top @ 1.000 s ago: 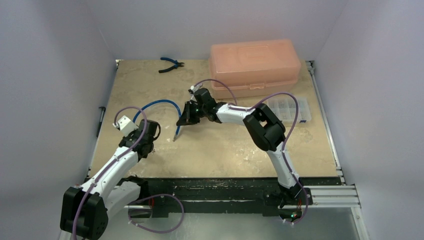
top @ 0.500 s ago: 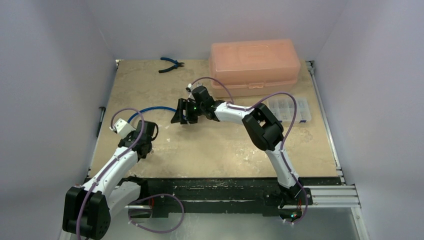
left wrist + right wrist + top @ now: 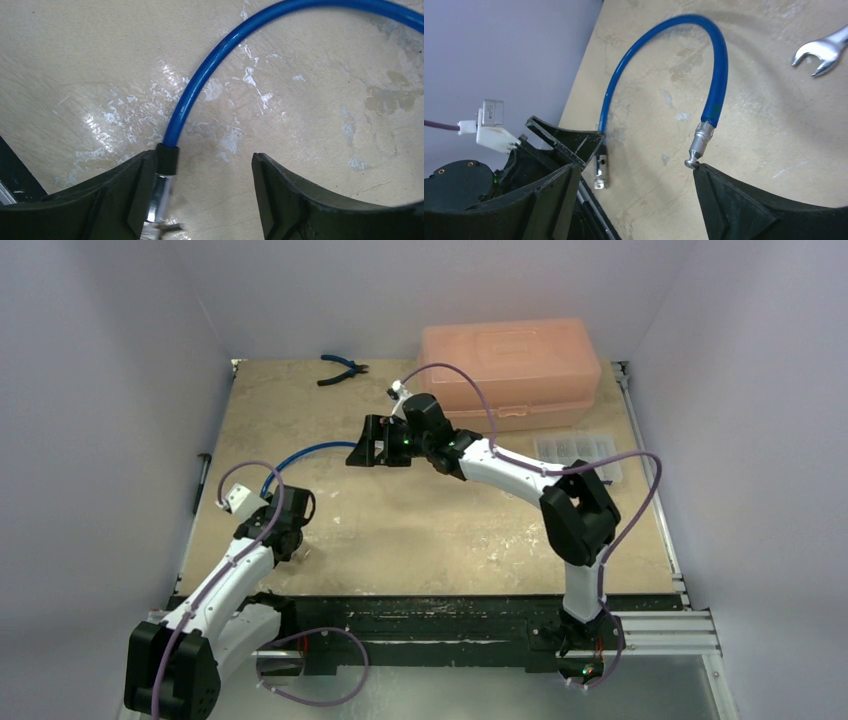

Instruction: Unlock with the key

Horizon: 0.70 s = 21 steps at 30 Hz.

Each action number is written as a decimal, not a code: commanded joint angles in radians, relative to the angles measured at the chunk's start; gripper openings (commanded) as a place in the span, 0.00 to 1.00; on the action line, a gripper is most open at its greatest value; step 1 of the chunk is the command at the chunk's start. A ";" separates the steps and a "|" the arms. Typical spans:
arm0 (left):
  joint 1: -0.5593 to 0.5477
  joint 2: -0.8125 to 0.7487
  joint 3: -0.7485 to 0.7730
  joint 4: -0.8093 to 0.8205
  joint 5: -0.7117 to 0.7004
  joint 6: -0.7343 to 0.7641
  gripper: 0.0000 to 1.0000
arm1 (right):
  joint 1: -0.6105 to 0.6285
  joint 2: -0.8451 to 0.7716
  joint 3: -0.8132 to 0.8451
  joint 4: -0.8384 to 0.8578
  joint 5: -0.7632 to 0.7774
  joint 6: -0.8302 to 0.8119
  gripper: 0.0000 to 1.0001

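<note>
A blue cable lock point(image 3: 300, 452) lies in an arc on the table. Its silver lock body point(image 3: 159, 195), below a black collar, rests against the inner face of one finger of my left gripper point(image 3: 202, 160), whose jaws stand wide apart. A small metal stub point(image 3: 165, 227) sticks out at the body's near end; I cannot tell whether it is the key. The cable's other end, a silver pin point(image 3: 700, 142), is out of the lock body point(image 3: 601, 170). The pin's tip touches one fingertip of my open right gripper point(image 3: 634, 175), which holds nothing.
An orange plastic box point(image 3: 510, 365) stands at the back, with a clear parts organizer point(image 3: 580, 455) in front of it. Blue pliers point(image 3: 343, 367) lie at the back left. A steel wrench point(image 3: 824, 50) lies beyond the cable. The table's left edge and wall are close to my left gripper point(image 3: 283, 508).
Both grippers have opened. The right one let go of the cable's pin end and rose. The left arm shifted slightly toward the near edge.
</note>
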 commanded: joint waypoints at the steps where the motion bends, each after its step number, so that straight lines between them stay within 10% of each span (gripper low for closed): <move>1: 0.007 -0.030 0.059 -0.085 -0.015 -0.039 0.78 | 0.005 -0.095 -0.028 -0.066 0.096 -0.067 0.92; 10: 0.007 -0.128 0.165 -0.189 -0.006 -0.024 0.83 | 0.005 -0.227 -0.037 -0.152 0.176 -0.110 0.94; 21: 0.007 -0.286 0.276 0.060 0.250 0.442 0.97 | 0.005 -0.360 -0.050 -0.237 0.283 -0.173 0.93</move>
